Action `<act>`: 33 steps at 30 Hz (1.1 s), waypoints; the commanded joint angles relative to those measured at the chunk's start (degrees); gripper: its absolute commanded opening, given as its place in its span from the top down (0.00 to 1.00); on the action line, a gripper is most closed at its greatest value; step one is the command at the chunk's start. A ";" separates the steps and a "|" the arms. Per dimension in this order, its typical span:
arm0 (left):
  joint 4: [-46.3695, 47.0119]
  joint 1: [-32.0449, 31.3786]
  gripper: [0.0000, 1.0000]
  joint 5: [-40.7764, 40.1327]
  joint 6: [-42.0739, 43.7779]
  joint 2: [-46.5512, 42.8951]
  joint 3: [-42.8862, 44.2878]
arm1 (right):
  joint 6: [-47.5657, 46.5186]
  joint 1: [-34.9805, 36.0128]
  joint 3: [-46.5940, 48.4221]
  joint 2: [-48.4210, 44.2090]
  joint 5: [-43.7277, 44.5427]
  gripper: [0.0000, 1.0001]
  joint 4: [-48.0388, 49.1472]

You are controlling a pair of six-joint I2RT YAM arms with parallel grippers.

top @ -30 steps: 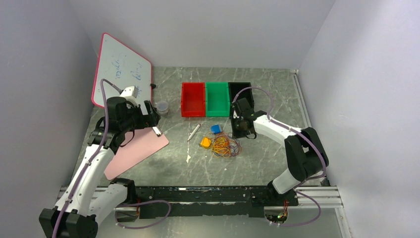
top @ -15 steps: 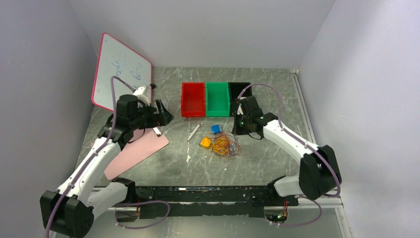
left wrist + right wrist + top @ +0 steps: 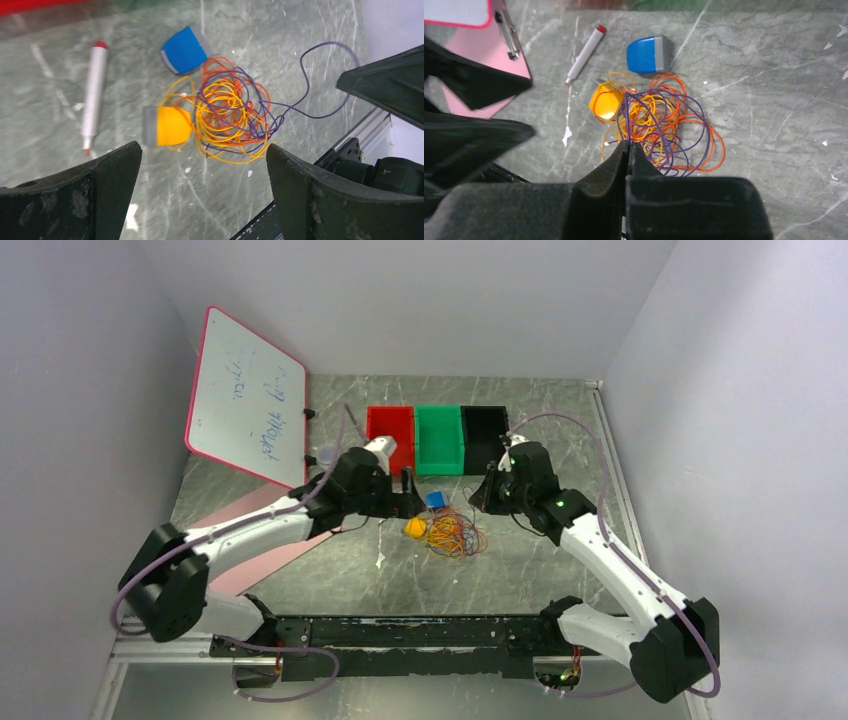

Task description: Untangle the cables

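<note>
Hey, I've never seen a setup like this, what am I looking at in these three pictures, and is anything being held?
These are two robot arms bolted to a table. One picture looks down from above; the other two come from cameras on each wrist, so the black shapes along their bottom edges are that arm's own fingers. On the table lie tangled cables, yellow, orange and purple, beside a yellow block, a blue block and a marker. Three bins, red, green and black, stand behind. The left gripper hangs wide open, pointed at the tangle, holding nothing. The right gripper is shut, apparently pinching one purple strand.
</note>
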 commanded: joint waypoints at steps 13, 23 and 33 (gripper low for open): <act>12.98 -11.39 0.04 -4.80 -2.49 21.01 11.58 | 9.26 -0.29 -0.32 -10.56 4.54 1.00 1.24; 14.06 -15.98 0.14 -6.46 -2.85 26.50 10.27 | 10.03 -0.29 3.47 -11.68 6.49 1.00 0.43; 13.91 -16.44 0.19 -7.67 -3.54 29.19 8.97 | 9.22 -0.29 12.48 -13.81 8.22 1.00 -0.30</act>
